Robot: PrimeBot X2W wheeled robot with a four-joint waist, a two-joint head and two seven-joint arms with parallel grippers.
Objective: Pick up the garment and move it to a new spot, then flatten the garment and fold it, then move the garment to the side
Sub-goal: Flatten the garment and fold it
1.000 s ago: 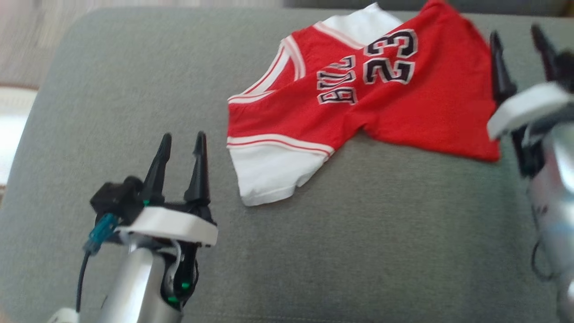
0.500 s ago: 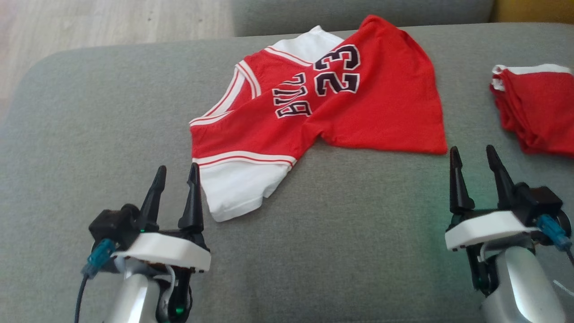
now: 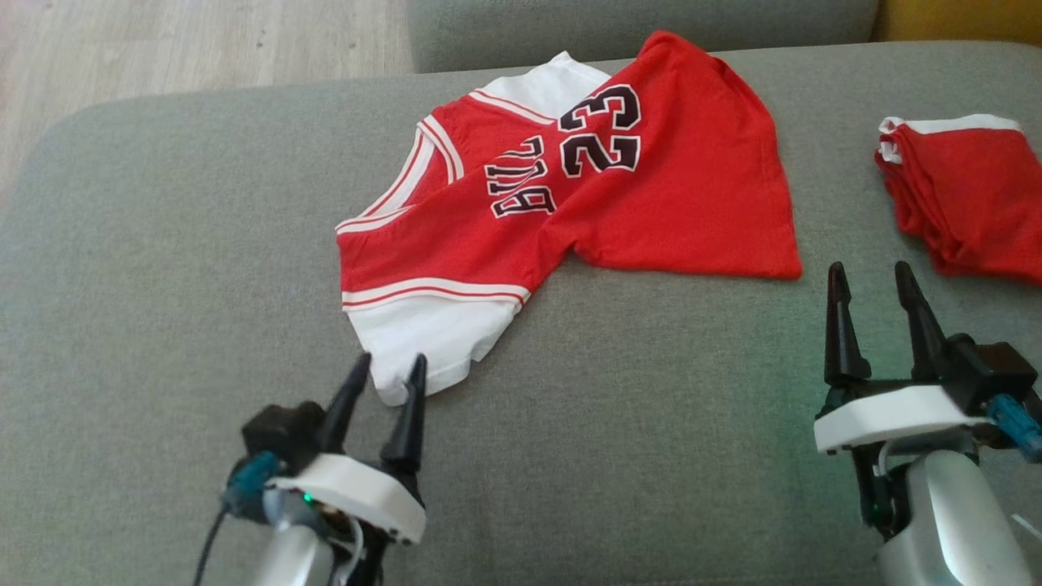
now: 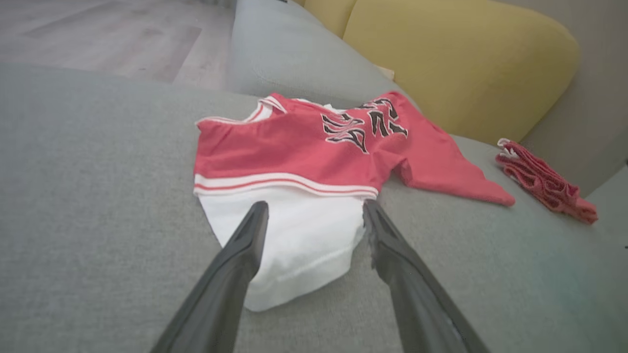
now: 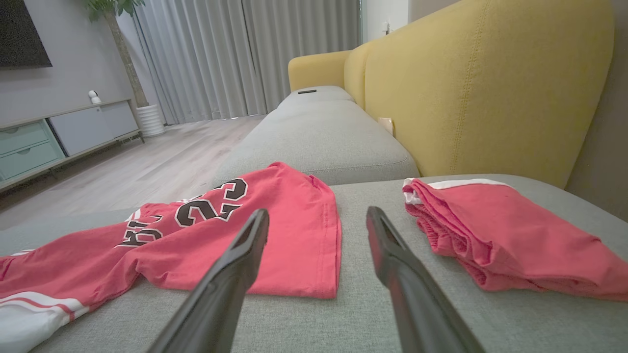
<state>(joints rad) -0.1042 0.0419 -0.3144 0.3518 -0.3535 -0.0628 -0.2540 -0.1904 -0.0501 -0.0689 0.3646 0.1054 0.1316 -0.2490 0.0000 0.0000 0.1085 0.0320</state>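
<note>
red jersey [image 3: 651,212] — lies rumpled on grey sofa seat [image 3: 163,285] | left claw [image 3: 392,358]: fingers spread wide, holding nothing, tips at its white sleeve | right claw [image 3: 868,267]: spread wide, holding nothing — near the hem corner

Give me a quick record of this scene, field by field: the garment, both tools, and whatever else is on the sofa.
garment: red jersey, number 23, lying rumpled and unfolded on the grey sofa seat
left tool: open, fingers either side of the near white sleeve, not closed on it
right tool: open, near the jersey's hem corner, apart from it
other item: folded red garment, right of the jersey, not touching it
backrest: yellow backrest
</note>
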